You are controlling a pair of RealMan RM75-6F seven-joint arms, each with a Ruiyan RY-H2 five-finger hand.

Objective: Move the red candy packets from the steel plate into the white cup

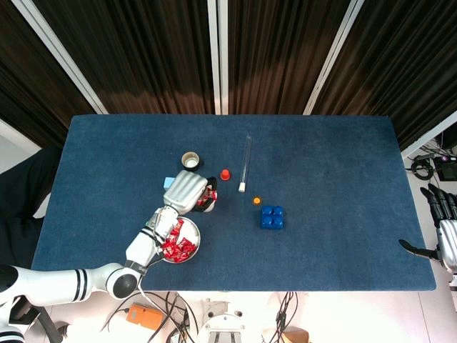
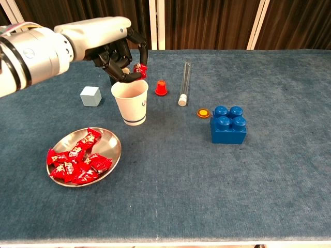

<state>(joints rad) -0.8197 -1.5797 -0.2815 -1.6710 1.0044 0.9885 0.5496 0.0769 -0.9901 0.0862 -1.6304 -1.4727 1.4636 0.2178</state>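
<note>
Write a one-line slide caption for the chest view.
Left robot hand holds a red candy packet above the white cup, with more packets waiting on the steel plate.
</note>
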